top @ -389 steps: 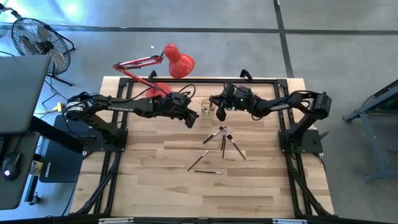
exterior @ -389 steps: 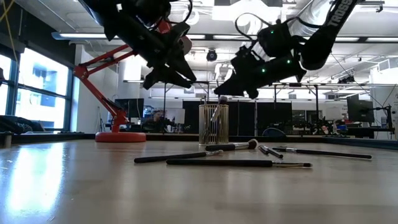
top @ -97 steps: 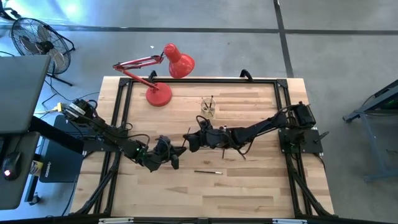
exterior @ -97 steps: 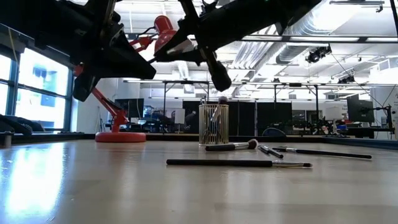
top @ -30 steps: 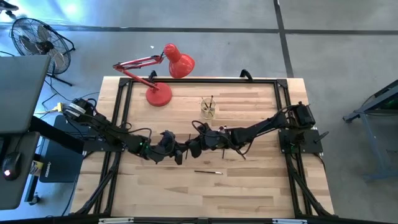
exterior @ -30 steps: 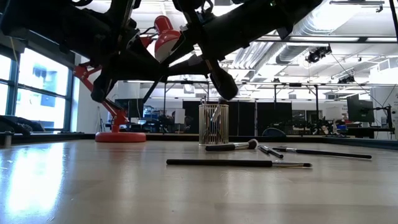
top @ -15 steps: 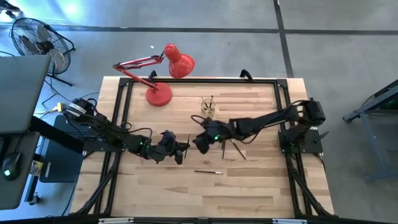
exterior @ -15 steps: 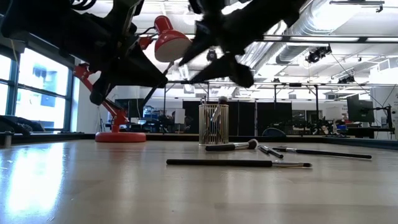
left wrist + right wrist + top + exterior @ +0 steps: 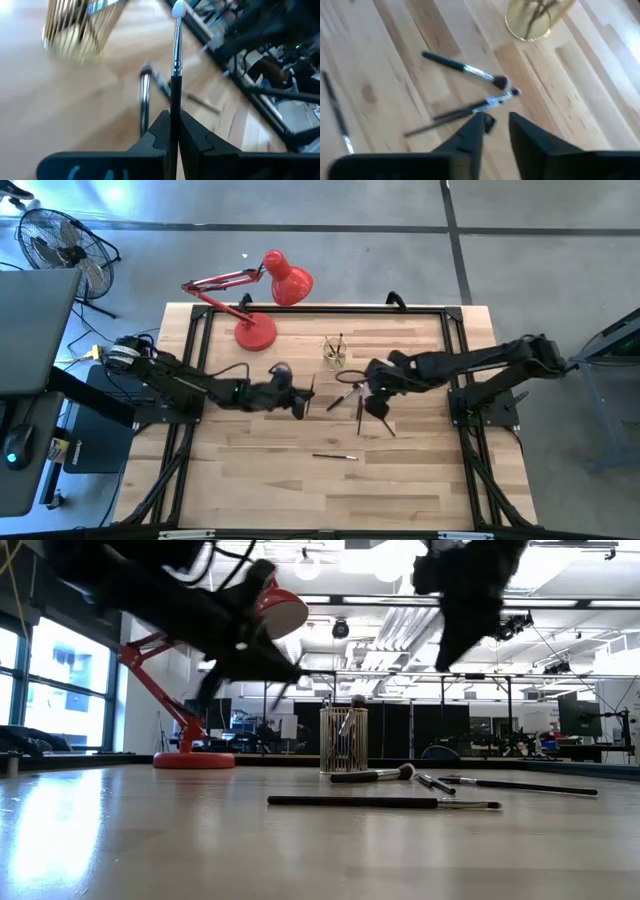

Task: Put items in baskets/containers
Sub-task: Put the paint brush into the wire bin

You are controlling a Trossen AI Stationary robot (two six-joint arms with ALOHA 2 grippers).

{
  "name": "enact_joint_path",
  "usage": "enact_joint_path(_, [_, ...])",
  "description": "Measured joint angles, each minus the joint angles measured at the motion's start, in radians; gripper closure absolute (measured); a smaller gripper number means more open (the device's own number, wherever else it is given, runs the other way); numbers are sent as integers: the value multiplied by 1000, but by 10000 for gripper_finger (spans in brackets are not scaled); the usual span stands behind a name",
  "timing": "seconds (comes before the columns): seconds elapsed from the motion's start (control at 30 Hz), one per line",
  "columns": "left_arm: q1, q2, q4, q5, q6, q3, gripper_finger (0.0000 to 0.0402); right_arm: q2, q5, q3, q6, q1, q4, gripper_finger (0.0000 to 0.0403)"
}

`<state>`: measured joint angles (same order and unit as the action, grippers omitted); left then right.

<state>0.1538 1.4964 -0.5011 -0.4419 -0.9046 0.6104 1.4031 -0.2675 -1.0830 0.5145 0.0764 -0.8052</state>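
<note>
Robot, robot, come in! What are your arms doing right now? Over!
Left tool shut on a brush, above the table near the glass cup. Right tool open, empty, over loose brushes. Nothing blocking the cup.

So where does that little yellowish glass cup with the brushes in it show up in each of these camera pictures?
High view: the small yellowish clear glass cup stands near the table's far edge, between the two arms.
Low view: centre, beyond the loose brushes.
Left wrist view: upper left corner.
Right wrist view: top edge, right of middle.
Shared landmark: the dark-handled brush with the round fluffy tip, lying near the cup.
</note>
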Motion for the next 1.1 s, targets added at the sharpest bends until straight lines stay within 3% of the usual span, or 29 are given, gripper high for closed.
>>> enact_joint_path(0.17, [-108,19,-58,37,214,80,392,-156,3,222,-20,-23,179,395])
enact_joint_path(0.37, [-187,19,-79,71,420,163,392,-361,106,511,-20,-45,602,369])
enact_joint_path(0.57, [-261,62,-74,83,490,216,392,-471,86,724,-126,-51,880,384])
enact_joint_path(0.7, [-292,121,-115,85,555,255,392,-503,115,799,-64,-51,967,400])
enact_joint_path(0.9, [-344,222,-262,85,682,300,392,-518,173,840,21,-50,1009,392])
enact_joint_path(1.1, [-402,315,-261,118,692,335,392,-518,231,844,10,-50,1013,401])
